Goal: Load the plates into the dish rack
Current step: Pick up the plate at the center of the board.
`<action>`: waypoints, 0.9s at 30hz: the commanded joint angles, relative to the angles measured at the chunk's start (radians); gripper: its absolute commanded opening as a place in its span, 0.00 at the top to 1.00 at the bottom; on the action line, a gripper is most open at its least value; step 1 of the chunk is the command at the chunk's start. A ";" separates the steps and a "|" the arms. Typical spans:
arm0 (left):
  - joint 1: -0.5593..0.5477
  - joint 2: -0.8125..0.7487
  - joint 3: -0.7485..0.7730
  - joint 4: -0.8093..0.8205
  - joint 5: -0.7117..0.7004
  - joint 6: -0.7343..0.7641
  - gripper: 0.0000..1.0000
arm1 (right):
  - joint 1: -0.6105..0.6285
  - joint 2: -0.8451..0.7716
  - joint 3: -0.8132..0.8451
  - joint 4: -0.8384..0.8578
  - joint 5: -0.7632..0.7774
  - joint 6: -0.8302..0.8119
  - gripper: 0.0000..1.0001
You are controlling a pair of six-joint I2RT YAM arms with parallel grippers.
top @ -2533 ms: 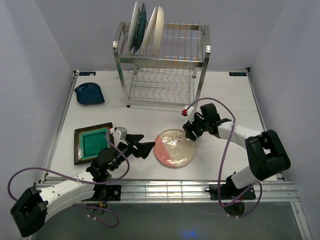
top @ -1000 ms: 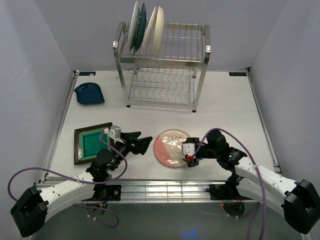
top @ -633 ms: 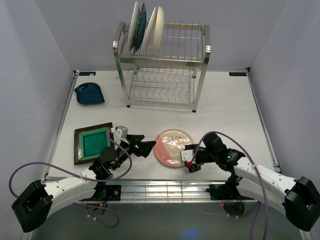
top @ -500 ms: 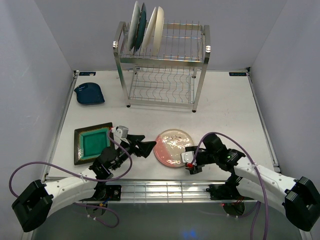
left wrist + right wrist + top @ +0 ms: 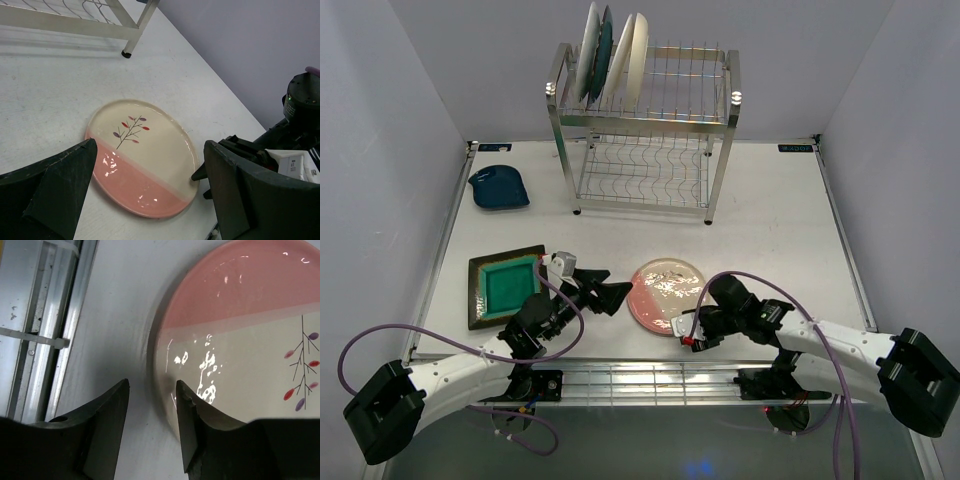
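Left wrist shows a glossy plate [image 5: 142, 160], half pink, half cream, twig-painted

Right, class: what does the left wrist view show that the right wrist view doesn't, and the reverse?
Left wrist only: the rack, seen at its foot, and the right arm. Right wrist only: the metal rail with its cable tie. Both: the pink and cream plate with the twig drawing, lying flat.

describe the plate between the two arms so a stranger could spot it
From the steel rack at the back, come toward the near edge. A round plate lies flat there, right of a square green plate. It alone is half pink, half cream, with a small twig design.
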 commanded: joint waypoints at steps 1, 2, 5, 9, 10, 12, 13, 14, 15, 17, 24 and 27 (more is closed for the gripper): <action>-0.001 -0.011 0.032 0.005 0.015 0.012 0.02 | 0.015 0.022 -0.005 0.106 0.086 0.042 0.52; -0.002 -0.017 0.031 0.005 0.015 0.014 0.02 | 0.019 0.025 -0.010 0.148 0.105 0.049 0.54; -0.002 -0.026 0.028 0.004 0.018 0.017 0.02 | 0.027 0.056 -0.014 0.195 0.143 0.068 0.56; -0.002 -0.028 0.034 0.005 0.027 0.020 0.02 | 0.033 0.123 -0.002 0.204 0.174 0.069 0.59; -0.002 -0.021 0.035 0.005 0.033 0.022 0.02 | 0.036 0.134 0.004 0.204 0.178 0.071 0.64; -0.001 -0.009 0.042 0.004 0.041 0.029 0.02 | 0.045 0.160 0.010 0.203 0.194 0.074 0.69; -0.002 0.005 0.046 0.004 0.054 0.034 0.02 | 0.047 0.168 0.016 0.201 0.195 0.072 0.74; -0.002 0.012 0.051 0.004 0.064 0.044 0.02 | 0.049 0.171 0.020 0.201 0.197 0.075 0.78; -0.002 0.018 0.060 -0.005 0.074 0.075 0.02 | 0.049 0.174 0.021 0.200 0.197 0.077 0.82; -0.002 0.019 0.095 -0.036 0.122 0.113 0.02 | 0.049 0.168 0.023 0.200 0.197 0.080 0.92; -0.002 -0.017 0.149 -0.099 0.209 0.290 0.02 | 0.049 0.075 0.020 0.192 0.165 0.101 0.92; -0.002 0.005 0.158 -0.084 0.217 0.333 0.02 | 0.047 0.045 0.020 0.186 0.155 0.112 0.92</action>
